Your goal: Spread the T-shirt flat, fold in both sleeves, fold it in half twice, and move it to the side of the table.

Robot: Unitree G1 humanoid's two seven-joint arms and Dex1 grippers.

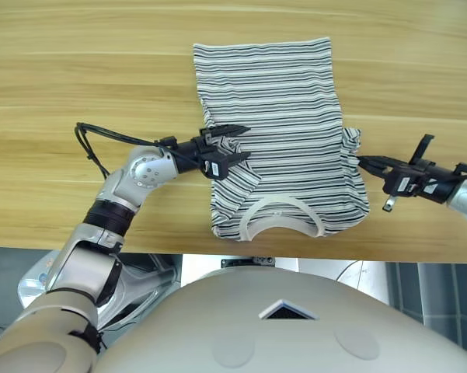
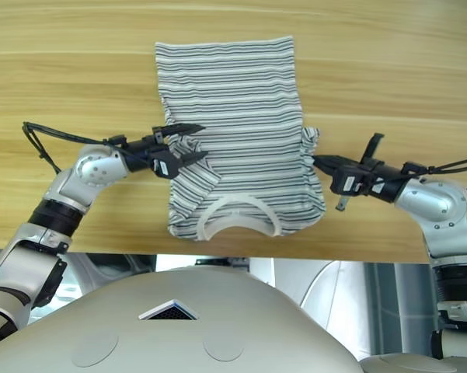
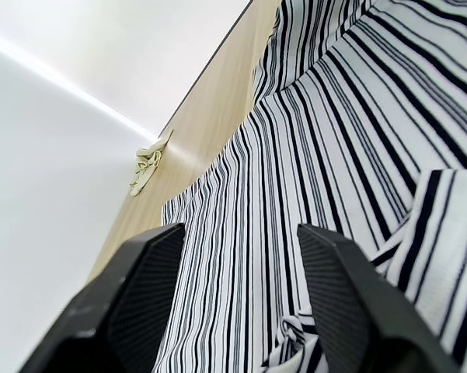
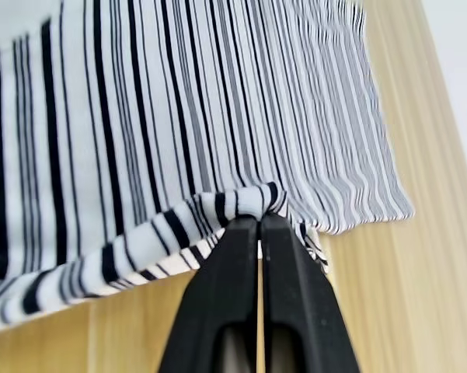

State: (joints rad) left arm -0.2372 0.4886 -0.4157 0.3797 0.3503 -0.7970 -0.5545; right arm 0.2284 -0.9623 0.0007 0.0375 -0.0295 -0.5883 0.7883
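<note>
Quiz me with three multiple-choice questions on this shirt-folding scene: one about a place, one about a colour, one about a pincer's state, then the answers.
1. The T-shirt's collar lies toward: A) the table edge nearest the robot; B) the far edge; C) the robot's left.
2. The collar is: A) red; B) white; C) green.
3. The right pincer is: A) wide open; B) holding a cup; C) shut on the right sleeve.
Answers: 1 A, the collar sits by the near edge; 2 B, a plain white band; 3 C, it pinches the striped fabric.
</note>
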